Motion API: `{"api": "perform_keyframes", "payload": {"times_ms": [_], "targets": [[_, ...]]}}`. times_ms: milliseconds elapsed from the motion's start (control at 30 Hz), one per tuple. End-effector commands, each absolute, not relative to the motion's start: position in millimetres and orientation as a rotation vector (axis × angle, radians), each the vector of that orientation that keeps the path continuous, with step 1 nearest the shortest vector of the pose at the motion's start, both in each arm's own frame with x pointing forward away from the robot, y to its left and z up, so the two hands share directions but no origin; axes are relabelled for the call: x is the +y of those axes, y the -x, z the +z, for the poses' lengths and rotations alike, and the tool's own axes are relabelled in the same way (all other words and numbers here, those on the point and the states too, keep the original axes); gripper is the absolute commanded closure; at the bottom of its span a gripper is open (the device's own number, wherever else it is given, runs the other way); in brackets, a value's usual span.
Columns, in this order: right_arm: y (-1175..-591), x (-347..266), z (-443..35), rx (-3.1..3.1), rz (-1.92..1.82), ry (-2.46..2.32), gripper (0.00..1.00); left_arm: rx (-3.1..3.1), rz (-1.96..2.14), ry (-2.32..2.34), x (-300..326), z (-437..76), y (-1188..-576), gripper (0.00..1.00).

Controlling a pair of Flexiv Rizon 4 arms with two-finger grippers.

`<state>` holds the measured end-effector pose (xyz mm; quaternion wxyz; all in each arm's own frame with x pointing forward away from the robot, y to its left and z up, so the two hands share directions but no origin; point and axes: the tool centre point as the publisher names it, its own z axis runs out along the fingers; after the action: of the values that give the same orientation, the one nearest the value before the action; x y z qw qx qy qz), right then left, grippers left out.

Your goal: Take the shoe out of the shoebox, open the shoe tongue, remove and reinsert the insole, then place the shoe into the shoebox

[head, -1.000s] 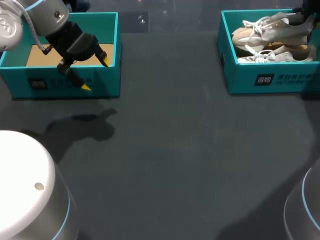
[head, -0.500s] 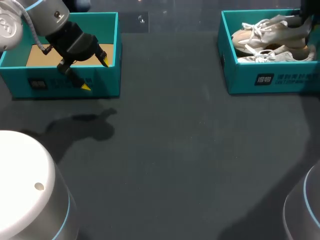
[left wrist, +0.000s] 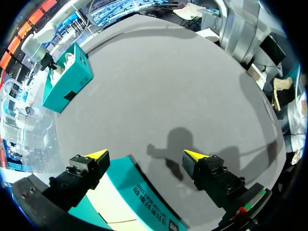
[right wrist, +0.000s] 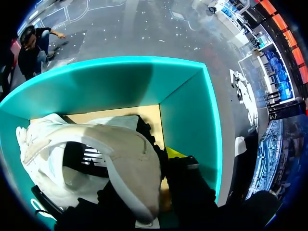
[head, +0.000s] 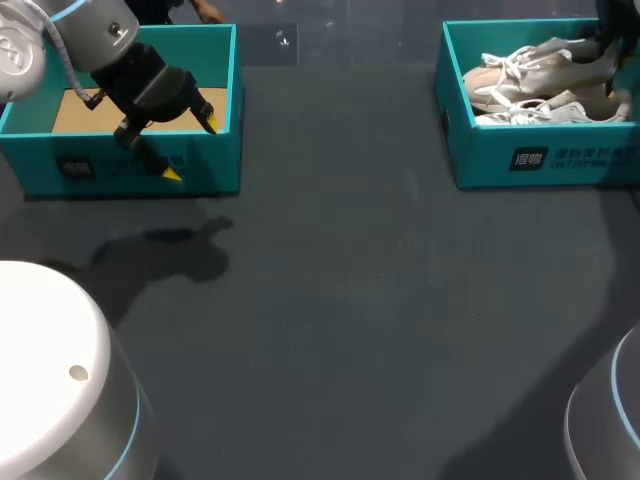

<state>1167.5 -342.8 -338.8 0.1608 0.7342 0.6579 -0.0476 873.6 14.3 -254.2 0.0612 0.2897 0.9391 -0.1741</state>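
Rising slightly toward the far right, the upper shoe (head: 535, 65) (right wrist: 125, 154) is sitting in the right shoebox (head: 480, 150) at the far right of the table (head: 350, 320). I am clamping its heel in my right gripper (head: 610, 30) (right wrist: 144, 178). My left gripper (head: 190, 148) (left wrist: 146, 156) is hovering, fingers wide, over the near wall of the left shoebox (head: 200, 170). Dark open surface is lying between the boxes. Black print is marking both near walls.

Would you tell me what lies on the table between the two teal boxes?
Nothing does: in the head view the dark table is bare between the left box and the right box holding the shoes.
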Motion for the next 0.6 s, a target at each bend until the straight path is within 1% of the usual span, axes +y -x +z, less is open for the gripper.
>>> {"api": "perform_keyframes", "payload": {"times_ms": [33,567,600], "targets": [[-1175,-341,-345,1.886,-0.151,-2.105,1.0,2.841,-0.523,-0.877,15,-254,-873,0.0],[-1174,-340,-366,1.925,-0.183,-2.148,1.0,2.841,-0.523,-0.877,15,-254,-873,0.0],[-1173,-340,-366,1.926,-0.183,-2.149,0.97,2.841,-0.523,-0.877,15,-254,-873,0.0]]}}
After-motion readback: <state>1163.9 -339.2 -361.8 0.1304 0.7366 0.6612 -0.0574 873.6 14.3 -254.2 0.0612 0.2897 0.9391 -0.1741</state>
